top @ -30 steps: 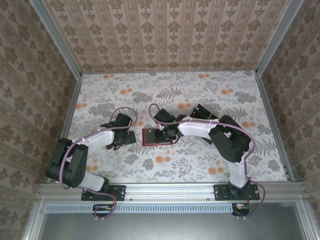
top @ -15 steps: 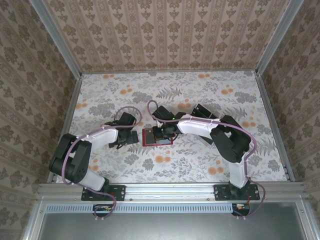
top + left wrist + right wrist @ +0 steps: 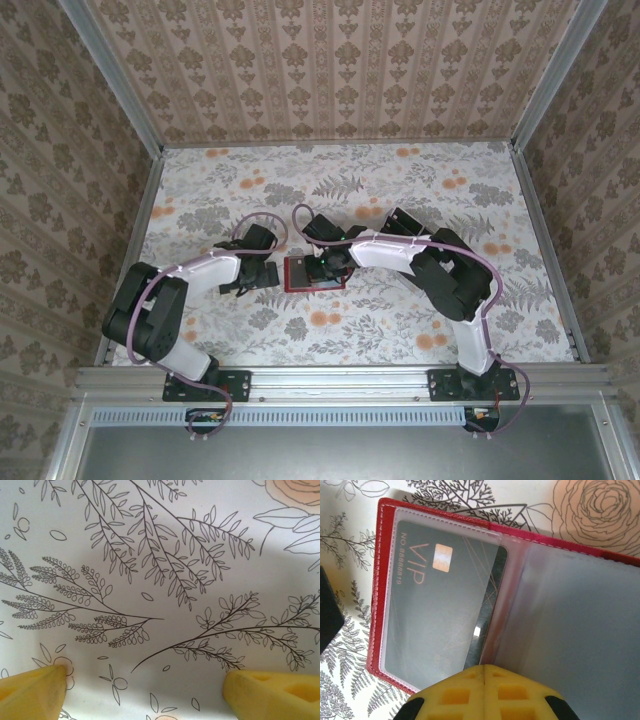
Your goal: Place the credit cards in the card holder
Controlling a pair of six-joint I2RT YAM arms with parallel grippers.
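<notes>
Our left gripper (image 3: 145, 682) has edged toward the red card holder (image 3: 374, 580), fingers apart. Our right gripper (image 3: 482, 677), fingers pressed together, meets the VIP credit card (image 3: 435, 615) just ahead. We'd nudge it squarely into its sleeve.

Card holder (image 3: 373, 620) partly beyond right edge

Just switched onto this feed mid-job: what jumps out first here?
The open red card holder lies mid-table, a dark VIP card in one clear sleeve. The right tool is shut, its yellow tips at that sleeve's edge. The left tool hangs wide open over flowered tablecloth just left of the holder.
</notes>
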